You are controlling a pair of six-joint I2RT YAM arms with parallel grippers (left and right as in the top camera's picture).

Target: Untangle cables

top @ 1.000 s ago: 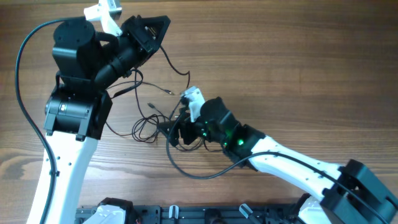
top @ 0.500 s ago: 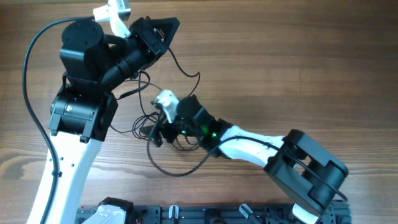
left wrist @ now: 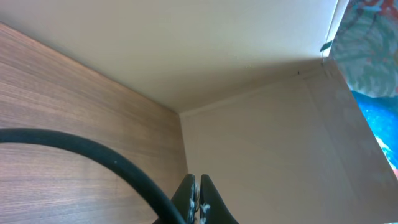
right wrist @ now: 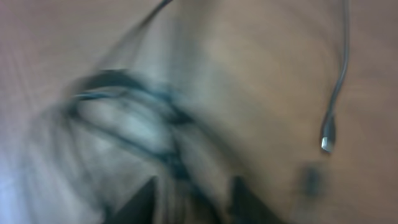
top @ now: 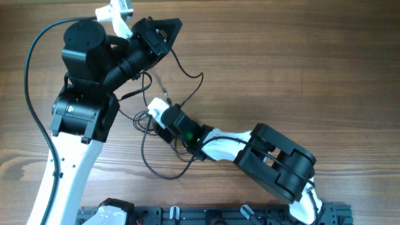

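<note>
1. The left gripper (left wrist: 196,190) is clamped shut, and a strand of the cables (top: 201,78) runs from it.
2. The right gripper (right wrist: 194,196) has pushed leftward into the tangle since a second ago (part-open and closing).
3. The surface (top: 312,62) is wood, with a pale wall (left wrist: 249,124) beyond.

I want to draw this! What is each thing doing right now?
Cables: tangled, looped together.
Left end effector: shut.
Right end effector: down at the tangle, part-open and closing.
</note>
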